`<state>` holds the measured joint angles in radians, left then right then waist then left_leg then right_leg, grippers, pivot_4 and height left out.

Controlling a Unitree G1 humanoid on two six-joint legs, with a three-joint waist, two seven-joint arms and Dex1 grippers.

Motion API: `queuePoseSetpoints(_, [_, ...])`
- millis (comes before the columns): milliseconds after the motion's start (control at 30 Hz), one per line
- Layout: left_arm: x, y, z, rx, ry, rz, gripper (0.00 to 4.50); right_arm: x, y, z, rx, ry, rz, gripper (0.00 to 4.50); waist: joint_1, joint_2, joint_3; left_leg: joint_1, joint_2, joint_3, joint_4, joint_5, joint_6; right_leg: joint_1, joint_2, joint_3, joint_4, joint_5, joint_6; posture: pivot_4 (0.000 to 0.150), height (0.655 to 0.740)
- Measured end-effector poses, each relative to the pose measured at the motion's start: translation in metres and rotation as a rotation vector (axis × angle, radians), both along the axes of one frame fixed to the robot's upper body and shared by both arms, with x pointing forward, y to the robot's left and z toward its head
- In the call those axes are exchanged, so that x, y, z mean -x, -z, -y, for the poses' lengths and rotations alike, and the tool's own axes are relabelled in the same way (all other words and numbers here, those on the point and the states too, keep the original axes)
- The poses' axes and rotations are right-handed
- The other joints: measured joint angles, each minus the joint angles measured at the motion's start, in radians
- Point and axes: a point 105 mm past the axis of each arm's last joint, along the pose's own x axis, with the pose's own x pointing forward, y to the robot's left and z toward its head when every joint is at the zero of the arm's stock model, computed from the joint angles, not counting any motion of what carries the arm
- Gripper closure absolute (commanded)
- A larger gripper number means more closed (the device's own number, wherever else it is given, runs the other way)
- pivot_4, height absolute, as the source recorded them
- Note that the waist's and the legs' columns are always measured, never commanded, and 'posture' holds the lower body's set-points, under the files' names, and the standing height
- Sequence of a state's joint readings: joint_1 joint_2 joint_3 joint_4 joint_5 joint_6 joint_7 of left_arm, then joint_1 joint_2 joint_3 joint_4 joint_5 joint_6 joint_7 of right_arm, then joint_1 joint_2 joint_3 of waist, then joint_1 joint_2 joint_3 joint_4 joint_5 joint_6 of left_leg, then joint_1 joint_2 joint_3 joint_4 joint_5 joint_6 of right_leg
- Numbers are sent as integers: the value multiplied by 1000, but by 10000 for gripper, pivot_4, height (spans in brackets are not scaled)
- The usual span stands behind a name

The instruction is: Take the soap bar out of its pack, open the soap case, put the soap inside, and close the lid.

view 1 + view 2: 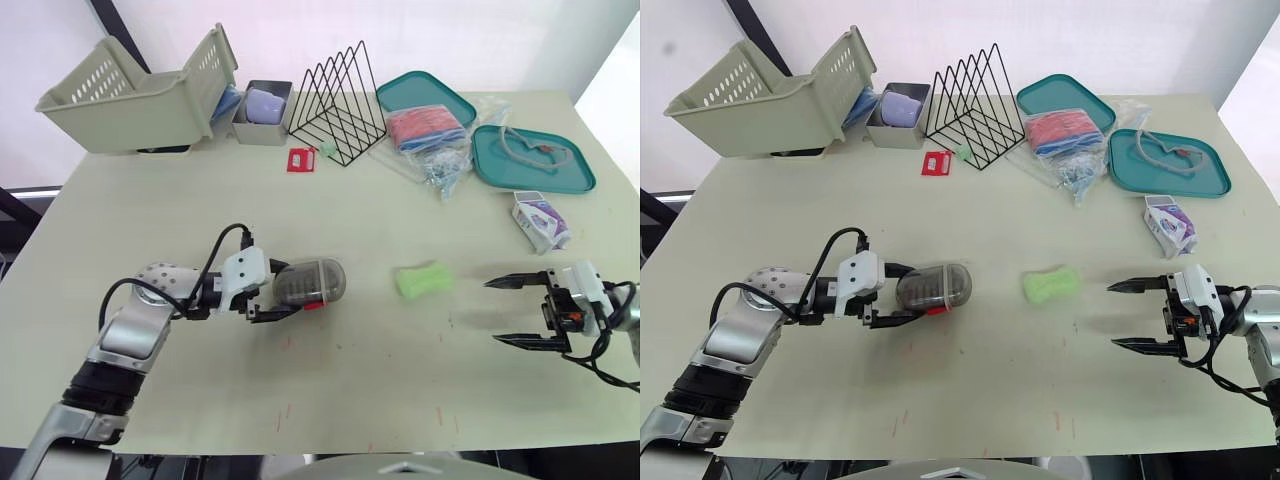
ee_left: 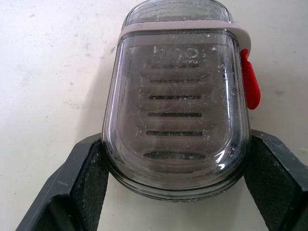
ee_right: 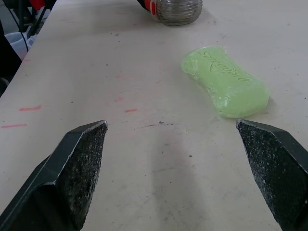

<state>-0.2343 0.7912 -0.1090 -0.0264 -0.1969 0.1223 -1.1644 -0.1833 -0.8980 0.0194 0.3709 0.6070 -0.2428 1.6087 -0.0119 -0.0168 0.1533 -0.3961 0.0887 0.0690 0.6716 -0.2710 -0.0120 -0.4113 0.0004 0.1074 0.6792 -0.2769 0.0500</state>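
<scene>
Smoky translucent oval soap case [image 1: 312, 282], red latch, lid shut, lies on pale bench [image 1: 380, 210] left of centre. Left gripper [image 1: 285, 292] clamped across its end, forearm low, reaching toward centre. Bare green soap bar [image 1: 424, 279] mid-bench, apart from case. Right gripper [image 1: 492, 312] near bar, toward right edge, fingers spread wide, empty. Embossed lettering on case unreadable, on bar reads 'Safeguard'. White-purple carton pack [image 1: 541, 220] near right edge.
</scene>
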Motion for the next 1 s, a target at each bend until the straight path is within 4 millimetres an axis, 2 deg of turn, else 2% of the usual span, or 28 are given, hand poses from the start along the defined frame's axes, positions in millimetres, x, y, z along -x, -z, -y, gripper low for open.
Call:
queuePoseSetpoints(200, [-1,-3,1,2,6,20,10303,-1,-1,-1,1,-1,-16,0,0,0,0,0,0,0,0,0,0,0,0,0,0,0,0,1500,7400])
queuePoseSetpoints(267, [-5,-11,0,13,2,61,10303,-6,-10,-7,-10,-7,-53,0,-3,0,0,0,0,0,0,0,0,0,0,0,1,0,0,1500,7400])
queuePoseSetpoints(300, [-9,-25,3,47,5,123,10303,-17,-37,-20,-43,18,-139,0,-4,2,1,0,0,1,1,0,0,-1,0,1,2,0,0,1500,7400])
queuePoseSetpoints(433, [-8,-43,19,111,45,206,10303,-23,-72,-45,-77,31,-246,0,0,1,0,-1,0,-1,0,0,0,0,0,-1,1,0,0,1500,7400])
queuePoseSetpoints(767, [8,-61,70,241,160,346,10303,-48,-87,-107,-198,227,-725,0,-2,1,0,-3,0,-3,1,0,0,-1,0,-2,0,0,0,1500,7400])
queuePoseSetpoints(867, [10,-60,75,231,176,367,10303,-49,-94,-119,-225,221,-802,0,-2,1,0,-3,0,-4,0,0,0,-1,0,-3,0,0,0,1500,7400])
queuePoseSetpoints(1000, [10,-59,74,222,174,373,10303,-46,-97,-123,-223,218,-837,0,0,1,0,-4,0,-4,1,0,0,-1,0,-3,0,0,0,1500,7400])
